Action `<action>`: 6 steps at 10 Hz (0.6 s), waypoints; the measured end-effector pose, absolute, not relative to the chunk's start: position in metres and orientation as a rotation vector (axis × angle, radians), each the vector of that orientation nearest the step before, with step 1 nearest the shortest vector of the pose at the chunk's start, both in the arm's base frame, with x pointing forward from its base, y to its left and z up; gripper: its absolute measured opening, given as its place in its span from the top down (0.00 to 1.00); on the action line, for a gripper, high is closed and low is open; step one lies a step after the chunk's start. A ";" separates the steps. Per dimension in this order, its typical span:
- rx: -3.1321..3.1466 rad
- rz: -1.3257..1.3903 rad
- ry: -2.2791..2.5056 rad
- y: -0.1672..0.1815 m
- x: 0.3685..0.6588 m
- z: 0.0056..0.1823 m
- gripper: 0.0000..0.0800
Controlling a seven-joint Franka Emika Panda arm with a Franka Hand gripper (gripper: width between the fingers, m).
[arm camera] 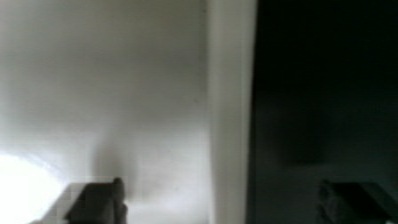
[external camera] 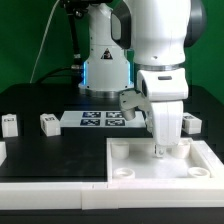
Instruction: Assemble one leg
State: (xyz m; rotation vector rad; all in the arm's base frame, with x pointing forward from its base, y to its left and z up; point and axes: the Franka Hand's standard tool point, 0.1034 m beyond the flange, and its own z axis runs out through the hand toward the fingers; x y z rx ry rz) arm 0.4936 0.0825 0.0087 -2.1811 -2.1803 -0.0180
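My gripper (external camera: 165, 147) hangs straight down over the far edge of the large flat white panel (external camera: 150, 165), its tips at the panel's surface. In the wrist view the gripper (arm camera: 222, 205) is open. One dark finger (arm camera: 93, 202) is over the white panel (arm camera: 107, 100) and the other is over the black table (arm camera: 329, 90), so the panel's edge runs between them. It holds nothing. Small white legs with marker tags stand on the table: two at the exterior view's left (external camera: 10, 123) (external camera: 48, 123) and one behind my gripper on the right (external camera: 190, 122).
The marker board (external camera: 103, 120) lies flat behind the panel, in front of the arm's base (external camera: 105, 70). A white object (external camera: 2, 150) is cut off at the exterior view's left edge. The panel has round corner sockets (external camera: 121, 150).
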 end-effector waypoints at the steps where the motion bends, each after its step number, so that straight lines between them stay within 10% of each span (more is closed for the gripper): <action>1: -2.181 -0.018 -2.180 0.082 0.494 0.009 0.23; 6: -2.238 -0.033 -2.145 0.086 0.495 0.022 0.19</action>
